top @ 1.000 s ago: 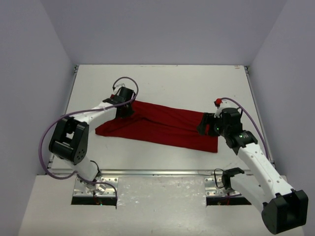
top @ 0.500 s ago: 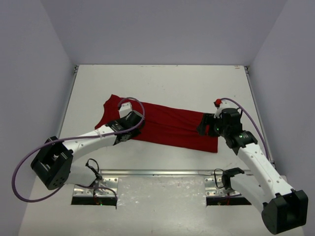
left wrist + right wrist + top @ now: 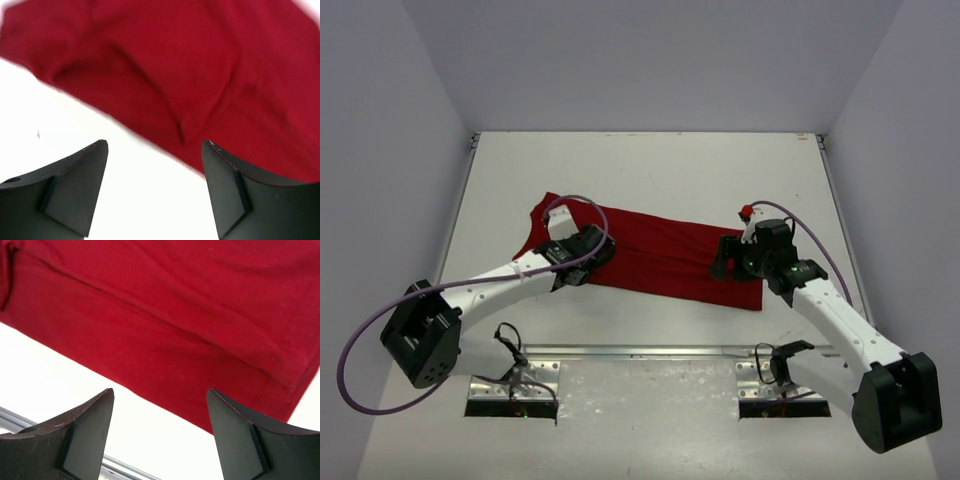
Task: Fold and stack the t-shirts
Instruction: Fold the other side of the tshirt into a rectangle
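Left claw [image 3: 155, 146] by creased red t-shirt [image 3: 210, 65]

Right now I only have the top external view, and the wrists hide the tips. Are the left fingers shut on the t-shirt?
Observer: No. The left fingers are open with nothing pinched. Mostly bare table shows in the gap, and the t-shirt has its near edge running past the tips.
Operator: And the right side?
Observer: The right fingers are open too. The t-shirt's edge crosses the gap between them, ungripped.
Operator: Is the cloth flat ahead of the left fingers?
Observer: Not quite. A raised crease runs down to the edge just ahead of the gap.
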Available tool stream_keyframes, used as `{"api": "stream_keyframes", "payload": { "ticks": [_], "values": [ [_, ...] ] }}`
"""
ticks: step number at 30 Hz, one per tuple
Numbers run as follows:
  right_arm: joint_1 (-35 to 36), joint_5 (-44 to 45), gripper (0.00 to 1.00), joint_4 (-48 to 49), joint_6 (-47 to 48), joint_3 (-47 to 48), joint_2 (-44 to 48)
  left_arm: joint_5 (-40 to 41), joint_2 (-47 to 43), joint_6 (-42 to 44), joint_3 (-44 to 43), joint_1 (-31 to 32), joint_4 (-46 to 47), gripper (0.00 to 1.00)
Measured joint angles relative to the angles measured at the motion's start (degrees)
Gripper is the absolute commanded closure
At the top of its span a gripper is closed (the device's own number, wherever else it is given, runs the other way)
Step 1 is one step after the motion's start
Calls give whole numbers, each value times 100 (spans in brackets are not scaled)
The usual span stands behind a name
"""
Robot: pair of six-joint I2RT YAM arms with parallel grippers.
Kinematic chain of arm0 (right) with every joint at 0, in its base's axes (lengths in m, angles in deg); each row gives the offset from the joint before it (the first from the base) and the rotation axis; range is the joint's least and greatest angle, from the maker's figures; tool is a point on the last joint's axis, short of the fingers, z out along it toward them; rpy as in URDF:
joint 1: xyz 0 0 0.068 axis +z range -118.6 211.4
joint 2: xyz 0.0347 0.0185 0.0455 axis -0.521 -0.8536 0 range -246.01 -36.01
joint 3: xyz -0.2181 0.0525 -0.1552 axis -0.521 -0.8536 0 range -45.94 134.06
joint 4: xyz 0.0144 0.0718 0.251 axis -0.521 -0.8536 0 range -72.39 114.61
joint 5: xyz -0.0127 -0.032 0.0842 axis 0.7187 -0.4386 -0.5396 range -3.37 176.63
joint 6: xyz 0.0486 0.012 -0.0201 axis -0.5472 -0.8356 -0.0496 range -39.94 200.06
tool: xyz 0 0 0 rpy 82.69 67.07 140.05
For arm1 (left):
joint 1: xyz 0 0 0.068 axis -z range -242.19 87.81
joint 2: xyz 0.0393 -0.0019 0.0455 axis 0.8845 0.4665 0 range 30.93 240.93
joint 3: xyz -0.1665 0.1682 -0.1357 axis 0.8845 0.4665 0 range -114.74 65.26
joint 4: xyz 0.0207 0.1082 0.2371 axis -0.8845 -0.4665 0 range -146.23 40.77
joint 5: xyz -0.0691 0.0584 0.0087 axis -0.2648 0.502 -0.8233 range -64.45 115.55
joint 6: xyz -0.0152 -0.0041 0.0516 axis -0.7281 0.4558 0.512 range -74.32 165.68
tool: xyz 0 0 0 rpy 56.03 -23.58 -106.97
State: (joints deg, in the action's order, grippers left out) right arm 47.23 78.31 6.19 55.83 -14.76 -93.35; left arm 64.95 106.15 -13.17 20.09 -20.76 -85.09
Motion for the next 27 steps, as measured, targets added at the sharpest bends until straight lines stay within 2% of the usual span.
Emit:
{"api": "stream_keyframes", "payload": {
  "ticks": [3,7,9,10,11,15,16,19,22,27],
  "values": [
    [55,-76,25,122,-22,-46,11,120,61,146,-474,-608,94,49],
    [55,-136,25,313,-44,-131,13,214,734,507,-1123,-1394,254,71],
    [55,-146,25,339,-44,-157,4,212,1276,651,-1502,-1541,210,71],
    [55,-157,25,341,-44,-170,0,219,1593,680,-1718,-1589,122,66],
    [55,-162,25,343,-44,-179,0,214,1867,702,-1869,-1615,111,66],
    [55,-225,25,389,-42,-225,2,205,2524,741,-1993,-1641,-37,67],
    [55,-232,25,400,-42,-234,4,190,2588,741,-1963,-1646,-50,74],
    [55,-238,25,437,-37,-245,22,107,2629,728,-1775,-1650,-39,80],
    [55,-238,25,457,-37,-247,74,-42,2498,688,-1392,-1644,50,80],
    [55,-240,25,485,-37,-251,118,-466,1738,691,-352,-1556,431,81]
  ]
}}
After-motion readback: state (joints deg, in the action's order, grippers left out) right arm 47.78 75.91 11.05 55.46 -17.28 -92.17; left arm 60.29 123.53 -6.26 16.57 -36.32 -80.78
